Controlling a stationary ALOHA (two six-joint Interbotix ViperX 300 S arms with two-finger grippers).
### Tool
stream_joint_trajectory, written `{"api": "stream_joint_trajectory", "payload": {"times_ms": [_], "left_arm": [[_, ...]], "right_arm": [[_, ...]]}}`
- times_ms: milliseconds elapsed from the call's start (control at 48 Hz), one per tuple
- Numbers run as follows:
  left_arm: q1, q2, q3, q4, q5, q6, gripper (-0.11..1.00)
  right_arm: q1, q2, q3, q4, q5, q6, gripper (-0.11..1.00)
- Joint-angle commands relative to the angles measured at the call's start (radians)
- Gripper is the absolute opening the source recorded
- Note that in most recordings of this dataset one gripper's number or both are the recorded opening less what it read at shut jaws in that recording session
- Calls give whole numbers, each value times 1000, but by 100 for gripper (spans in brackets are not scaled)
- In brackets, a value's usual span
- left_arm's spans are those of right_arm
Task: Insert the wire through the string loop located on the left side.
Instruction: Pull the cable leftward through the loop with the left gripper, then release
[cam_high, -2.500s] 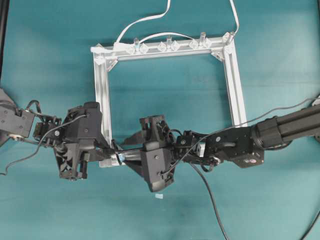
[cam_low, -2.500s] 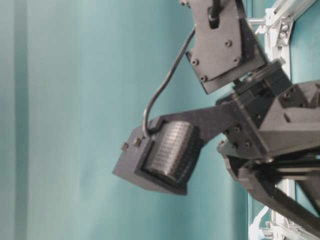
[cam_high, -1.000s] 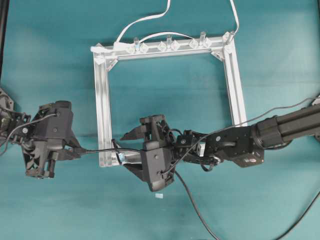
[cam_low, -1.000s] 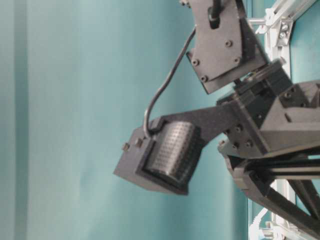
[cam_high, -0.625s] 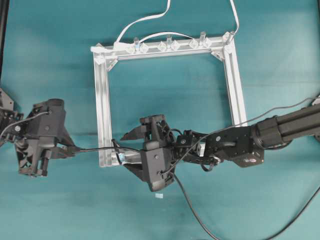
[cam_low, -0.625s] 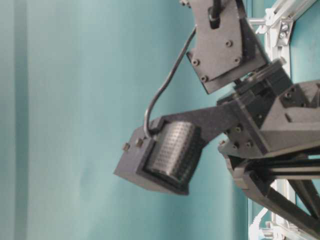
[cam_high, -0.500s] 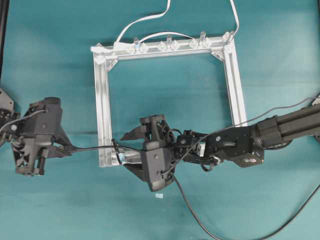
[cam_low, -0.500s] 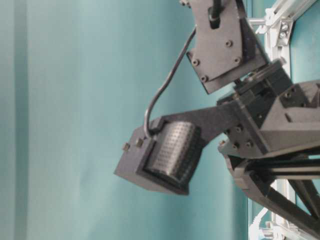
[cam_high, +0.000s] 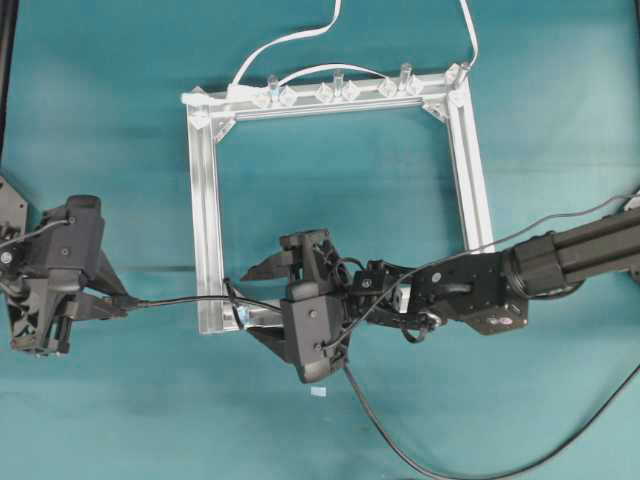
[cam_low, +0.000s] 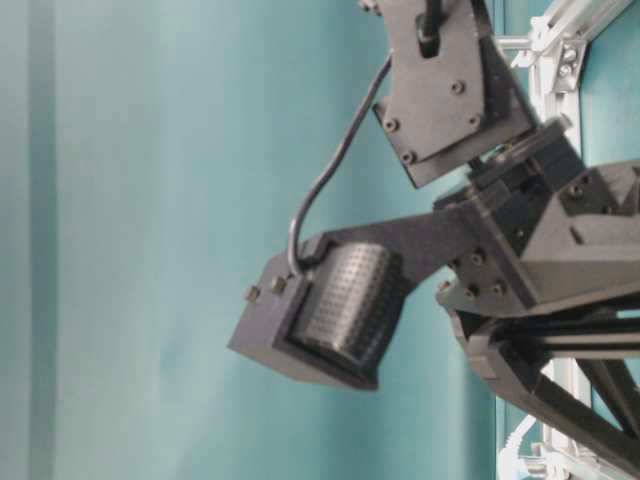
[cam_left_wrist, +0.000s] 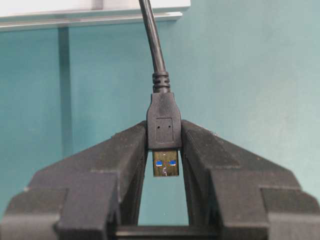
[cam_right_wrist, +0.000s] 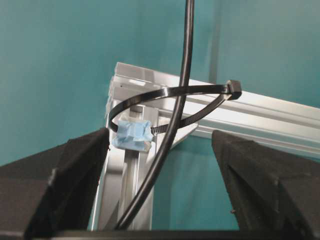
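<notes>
Overhead: the left gripper (cam_high: 118, 300) sits out on open teal mat left of the frame (cam_high: 207, 240), pinching the wire (cam_high: 190, 298), which runs taut across the frame's lower-left corner to the right gripper (cam_high: 262, 300).

Left wrist: the plug (cam_left_wrist: 164, 131) is clamped between both fingers (cam_left_wrist: 125, 150), silver tip exposed.

Right wrist: jaws spread wide, the wire passes through the loop (cam_right_wrist: 175, 102) at the frame's corner edge, blue tape (cam_right_wrist: 132, 135) beside it.
</notes>
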Motion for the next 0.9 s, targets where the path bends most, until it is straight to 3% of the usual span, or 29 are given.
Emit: {"api": "stream_joint_trajectory", "payload": {"times_ms": [0, 562, 729, 875], "left_arm": [[-9, -2, -15, 2, -8, -5, 21], [-9, 8, -9, 5, 25, -3, 23], [-9, 8, -14, 12, 46, 2, 68], [-9, 6, -14, 14, 46, 3, 61]], "right_arm": [[0, -23, -17, 2, -3, 0, 86], [0, -23, -17, 2, -8, 0, 86], [0, -23, -17, 0, -8, 0, 86], [0, -23, -17, -2, -9, 0, 86]]}}
